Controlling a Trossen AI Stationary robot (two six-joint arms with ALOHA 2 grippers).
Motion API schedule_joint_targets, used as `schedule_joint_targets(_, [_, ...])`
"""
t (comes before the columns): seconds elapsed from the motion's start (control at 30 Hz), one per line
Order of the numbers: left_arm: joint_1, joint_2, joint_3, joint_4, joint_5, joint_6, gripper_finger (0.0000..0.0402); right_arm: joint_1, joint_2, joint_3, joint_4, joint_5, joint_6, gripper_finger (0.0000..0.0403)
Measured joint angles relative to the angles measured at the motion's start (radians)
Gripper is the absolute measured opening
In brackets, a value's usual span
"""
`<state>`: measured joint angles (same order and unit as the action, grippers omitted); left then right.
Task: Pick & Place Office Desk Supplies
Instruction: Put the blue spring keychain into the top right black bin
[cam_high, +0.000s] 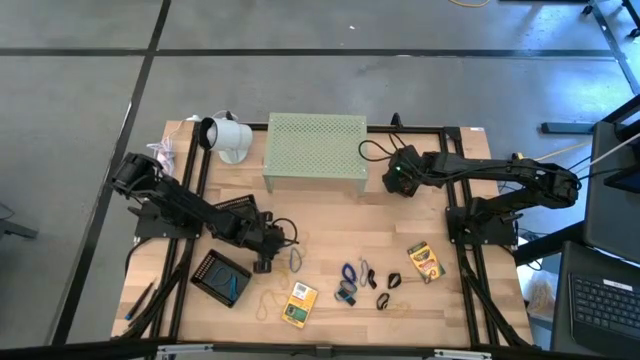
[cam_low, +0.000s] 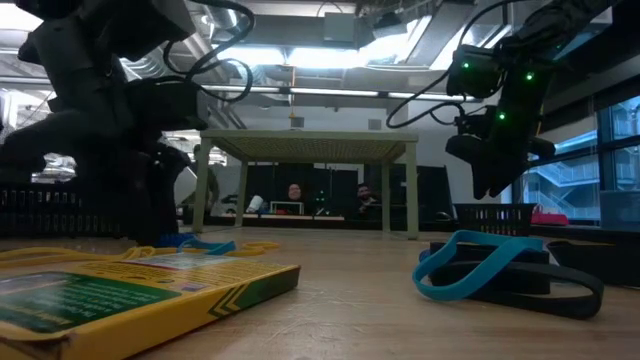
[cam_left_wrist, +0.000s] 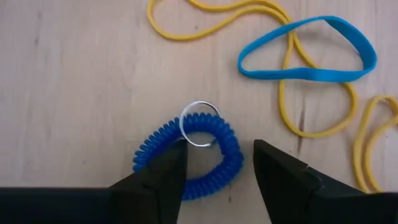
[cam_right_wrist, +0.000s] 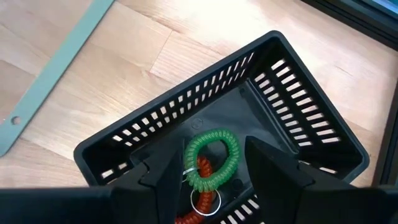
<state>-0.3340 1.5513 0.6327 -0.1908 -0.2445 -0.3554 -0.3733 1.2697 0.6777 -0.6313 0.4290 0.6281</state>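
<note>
The left gripper (cam_left_wrist: 214, 163) is hovering low over the table with its jaws apart, straddling one side of the blue coil (cam_left_wrist: 189, 157), which is lying flat directly beneath, beside a blue band (cam_left_wrist: 308, 50). Farther right, the right gripper (cam_right_wrist: 208, 171) is hanging open above a black basket (cam_right_wrist: 292, 99) holding a green coil (cam_right_wrist: 211, 158).

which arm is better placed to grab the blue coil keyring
Left. Its open claw sits right over the blue coil keyring, one finger on each side. The right claw hangs over a black basket.
</note>
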Motion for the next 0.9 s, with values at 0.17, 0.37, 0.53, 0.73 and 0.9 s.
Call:
schedule_joint_targets(0.17, [0.001,0.002,-0.003,0.012,-0.021,0.031,0.0106,0.0,0.0,0.0,0.004,0.0,0.0,0.0173])
schedule_joint_targets(0.37, [0.002,0.002,-0.003,0.017,-0.017,0.041,0.0019,0.0,0.0,0.0,0.004,0.0,-0.004,0.0173])
schedule_joint_targets(0.53, [0.003,-0.029,-0.008,0.037,-0.019,0.054,0.0015,0.0,0.0,0.0,0.004,0.0,-0.011,0.0173])
schedule_joint_targets(0.73, [0.003,-0.126,-0.007,0.157,-0.101,0.193,0.0012,0.0,0.0,0.0,0.012,0.049,-0.013,0.0173])
schedule_joint_targets(0.9, [0.003,-0.225,-0.007,0.379,-0.206,0.382,0.0012,0.0,0.0,0.0,0.012,0.11,-0.046,0.0173])
